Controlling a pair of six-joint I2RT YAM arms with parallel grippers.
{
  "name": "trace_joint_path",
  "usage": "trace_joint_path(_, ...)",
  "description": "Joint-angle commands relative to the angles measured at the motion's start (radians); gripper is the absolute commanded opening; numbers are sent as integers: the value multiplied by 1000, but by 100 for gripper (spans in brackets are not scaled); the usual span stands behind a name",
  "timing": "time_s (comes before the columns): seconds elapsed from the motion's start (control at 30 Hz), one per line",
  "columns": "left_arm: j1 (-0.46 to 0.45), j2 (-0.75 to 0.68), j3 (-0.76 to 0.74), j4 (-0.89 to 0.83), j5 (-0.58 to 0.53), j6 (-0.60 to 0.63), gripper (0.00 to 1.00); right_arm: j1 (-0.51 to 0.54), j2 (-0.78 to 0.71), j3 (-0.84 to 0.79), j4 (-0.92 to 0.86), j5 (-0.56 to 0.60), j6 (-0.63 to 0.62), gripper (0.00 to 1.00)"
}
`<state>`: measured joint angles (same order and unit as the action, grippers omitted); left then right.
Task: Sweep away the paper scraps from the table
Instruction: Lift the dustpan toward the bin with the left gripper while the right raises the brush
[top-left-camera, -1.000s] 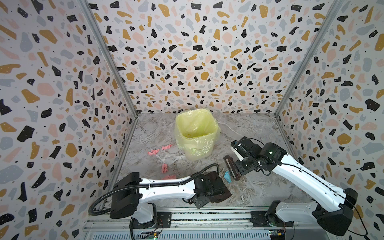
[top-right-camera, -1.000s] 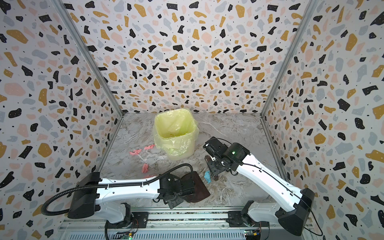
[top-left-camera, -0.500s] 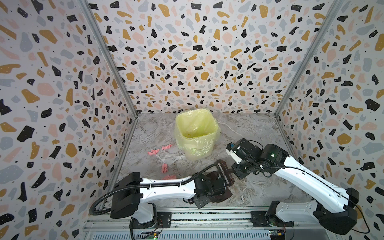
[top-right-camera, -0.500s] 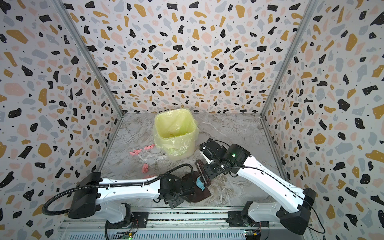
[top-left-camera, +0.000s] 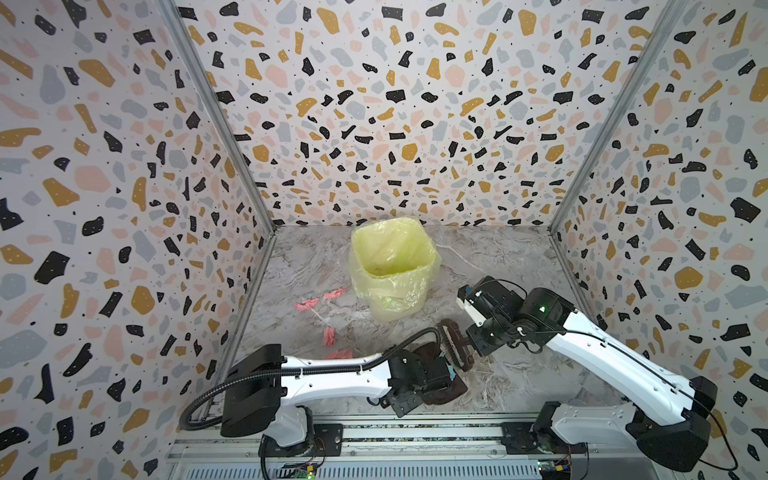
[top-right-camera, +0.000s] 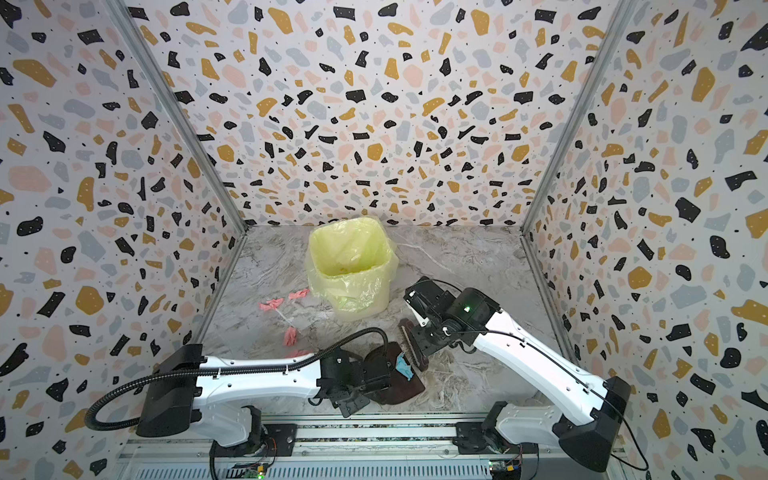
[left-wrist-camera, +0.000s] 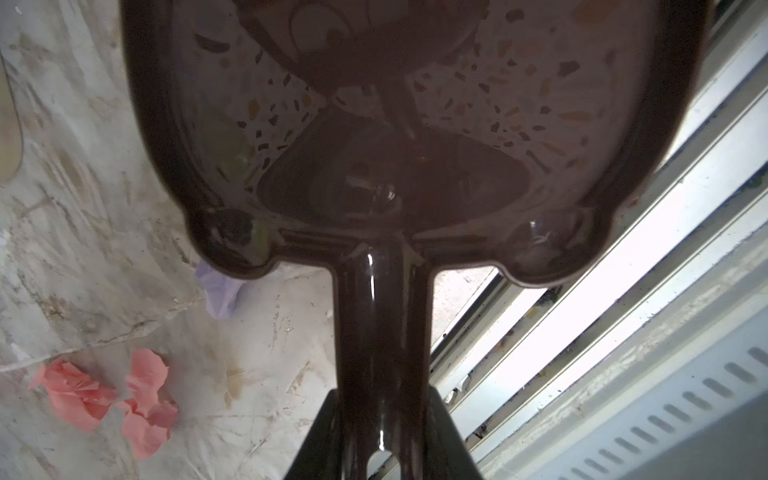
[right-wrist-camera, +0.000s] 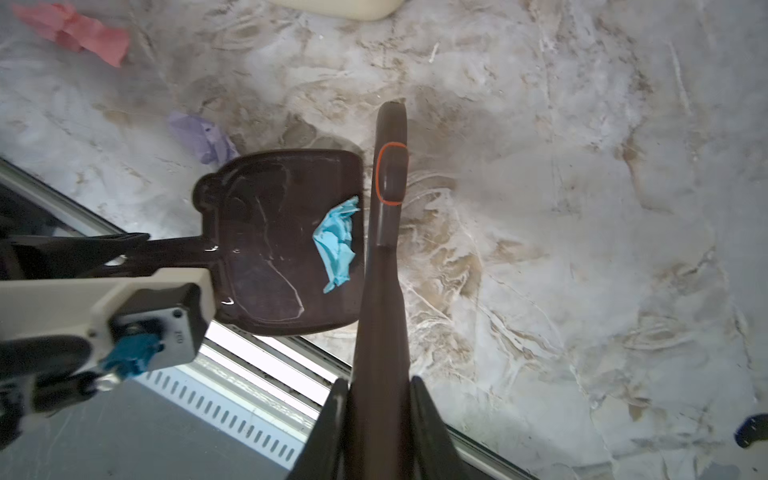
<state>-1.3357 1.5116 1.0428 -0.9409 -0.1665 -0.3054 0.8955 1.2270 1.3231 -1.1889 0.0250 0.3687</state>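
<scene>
Dustpan (right-wrist-camera: 270, 249), dark brown plastic, flat-bottomed: sits low at the near edge of the table (top-left-camera: 498, 266), by the front rail (top-left-camera: 415, 432). Its handle is pinched between the fingers of the left gripper (left-wrist-camera: 381, 411).

Brush (right-wrist-camera: 384, 257), matching brown, orange ring on its back: the handle is clamped in the right gripper (right-wrist-camera: 379, 395), with the jaws pressed tight on it. The head is set along the dustpan's open lip; whether it touches the lip cannot be told.

Loose paper scraps, by colour:
- light blue scrap (right-wrist-camera: 336, 245): one, crumpled, lying on the dustpan just inside the lip, next to the brush.
- lilac scrap (right-wrist-camera: 199, 137): one, on the table at the dustpan's rear corner beside the handle, partly tucked under that corner in the left wrist view.
- pink scraps (top-left-camera: 307, 304): several, on the table, left of the bin in both top views. Two are near the bin's foot, one (top-left-camera: 329, 336) is nearer the front, and one (top-left-camera: 340, 354) is just beside the left arm (top-left-camera: 332, 374).

Bin (top-left-camera: 395, 299), pale, fitted with a yellow plastic liner (top-left-camera: 386, 249): upright at mid-table toward the back, apart from the dustpan.

Enclosure: terrazzo-speckled walls (top-left-camera: 374, 124) on three sides.
</scene>
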Motion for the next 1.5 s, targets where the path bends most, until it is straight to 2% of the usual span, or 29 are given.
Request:
trace_joint_path(0.0,4,-5,-16,12,-14,9,0,15,-19,67,18,-76,9,0)
trace_joint_path(0.23,4,-35,-23,46,-33,12,0,26,-44,82,7,-125,34,0)
trace_joint_path(0.43,4,-102,-35,99,-101,19,0,-1,-69,162,-88,0,52,0)
trace_joint_path(0.7,4,-166,-35,133,-132,31,0,-154,-141,277,-89,-6,14,0)
trace_joint_path(0.9,4,-224,5,112,-144,23,0,-246,-154,349,-103,68,-15,0)
trace_joint_path(1.1,-1,-252,129,2,-184,36,0,-381,-183,307,-33,63,-61,0)
trace_joint_path(1.47,-13,-243,366,-145,-190,28,0,-607,-234,172,77,-88,-138,0)
